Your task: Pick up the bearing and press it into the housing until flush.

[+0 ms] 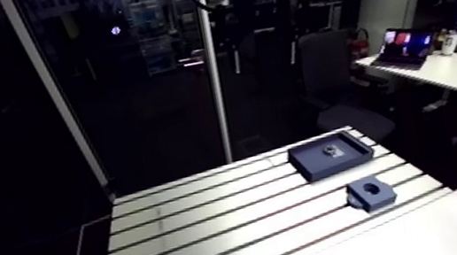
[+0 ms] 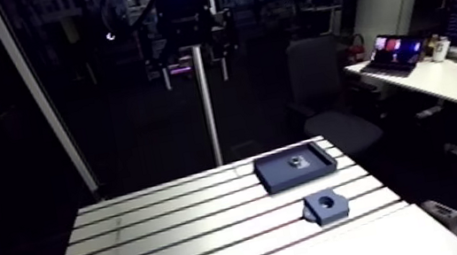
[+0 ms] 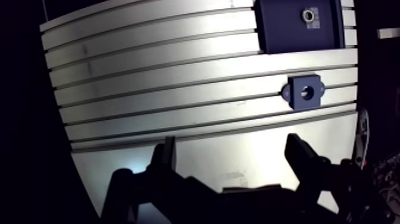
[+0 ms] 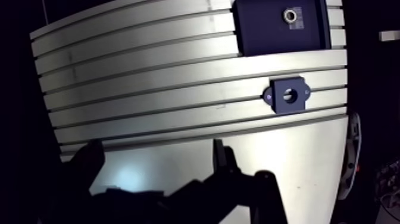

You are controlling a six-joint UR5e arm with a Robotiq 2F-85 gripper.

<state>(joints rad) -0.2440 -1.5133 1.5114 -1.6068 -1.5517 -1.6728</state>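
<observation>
A: Where do we stand? Start at the left finger.

B: Wrist view: the gripper point(image 3: 231, 143) hangs over the table point(image 3: 178, 89) with its fingers point(image 3: 163, 156) spread wide. Nothing is btwn them, only slotted alu under the gap. We hold nothing.

A: And off the right finger?

B: Well ahead of it, and apart from it, is the housing point(image 3: 296, 96). It's a dark blue block lying flat on the table w/ a round bore point(image 3: 306, 91) facing up. The bore looks unfilled, as far as we can tell.

A: The bearing?

B: It's farther ahead again, past the housing. There's a dark blue tray point(image 3: 268, 30), and the bearing point(image 3: 309, 15) lies inside it on a paler patch; it's a small metal ring. Tray and housing don't touch, and table slots run btwn them. The arm view agrees: tray at the back, housing nearer, gripper at the top of that view.

A: So how far along are we?

B: We'd say at the very start. The ring is untouched in its tray, so no pick yet and no press.

A: What's left?

B: All of it, approx.: reach over the housing to the tray, close on the ring, lift it clear and carry it to the block. Then we line it up w/ the bore and press till flush.

A: Any worry?

B: The ring is small and sits low, so the tray wall may crowd our fingers. That's our guess only.
</observation>
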